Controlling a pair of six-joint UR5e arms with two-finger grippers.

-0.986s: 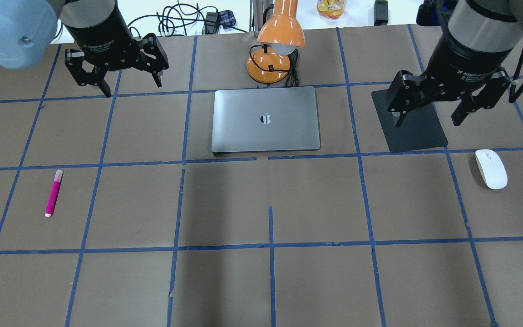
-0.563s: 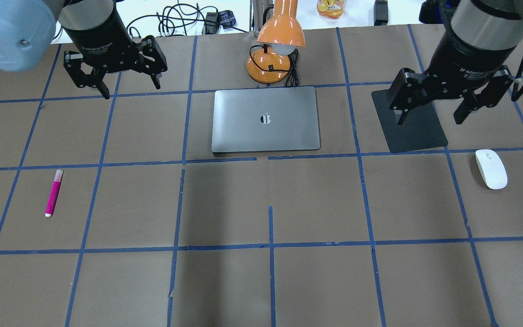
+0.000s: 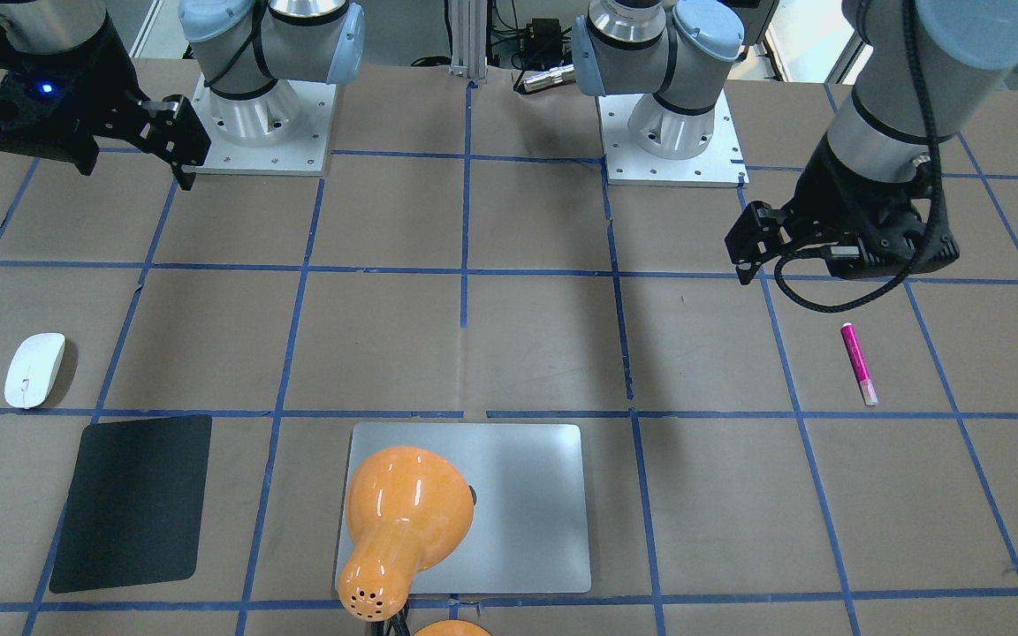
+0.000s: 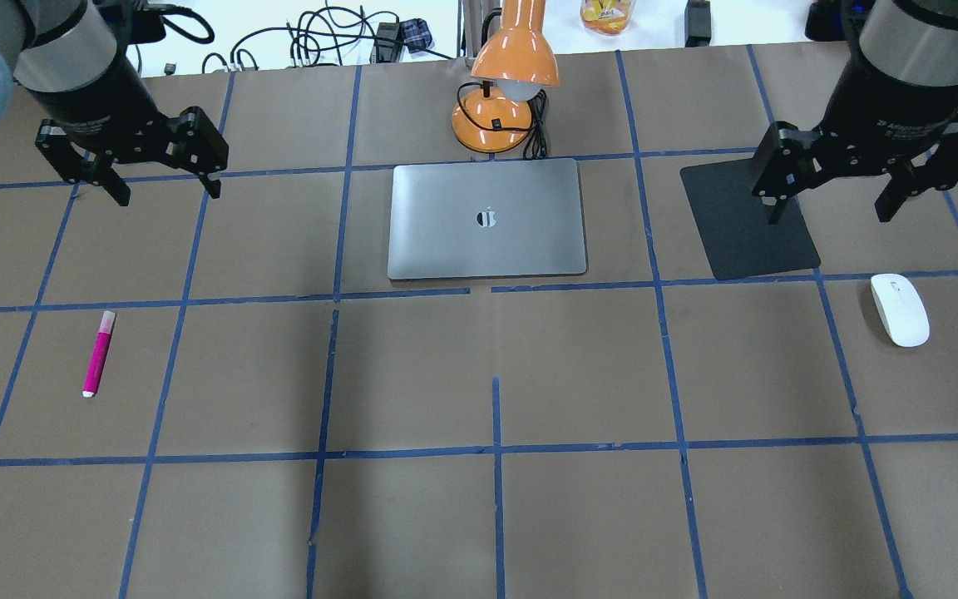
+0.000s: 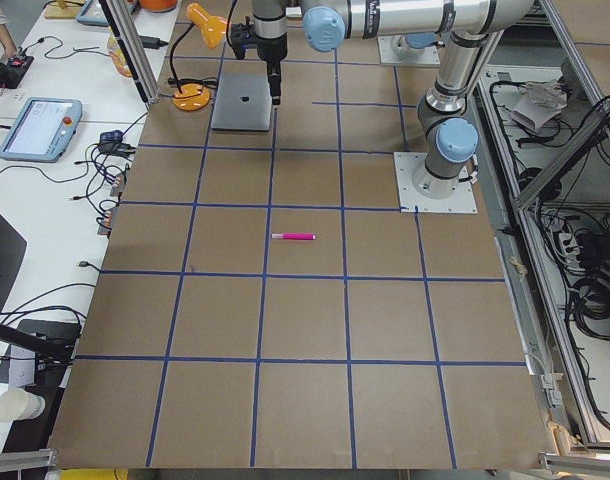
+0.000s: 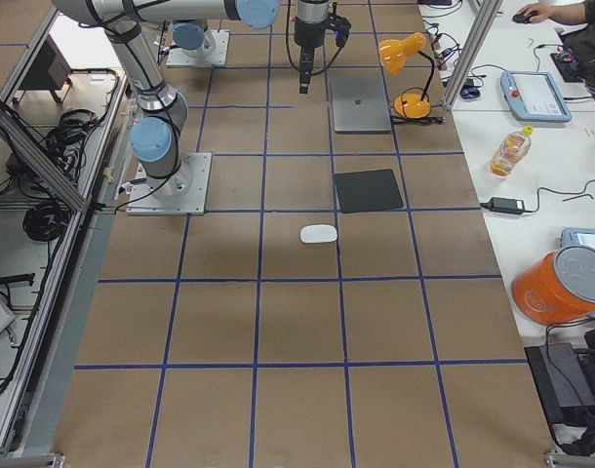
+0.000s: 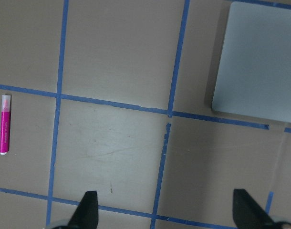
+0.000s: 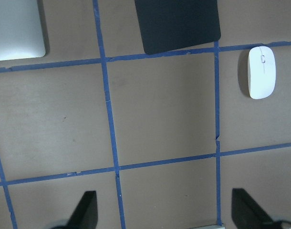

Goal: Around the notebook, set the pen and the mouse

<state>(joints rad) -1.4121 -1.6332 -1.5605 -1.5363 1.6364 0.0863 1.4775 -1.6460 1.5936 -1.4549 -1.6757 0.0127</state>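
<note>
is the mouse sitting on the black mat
No, the mouse lies on the brown paper, clear of the black mat.

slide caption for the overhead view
Left tool and right tool open, raised; pen left, mouse right, both apart from the central notebook.

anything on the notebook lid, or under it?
Nothing rests on the notebook: overhead shows its lid bare. The orange lamp stands beyond its far edge; its shade hides part of the lid in the front-facing view. Underneath is hidden.
</note>
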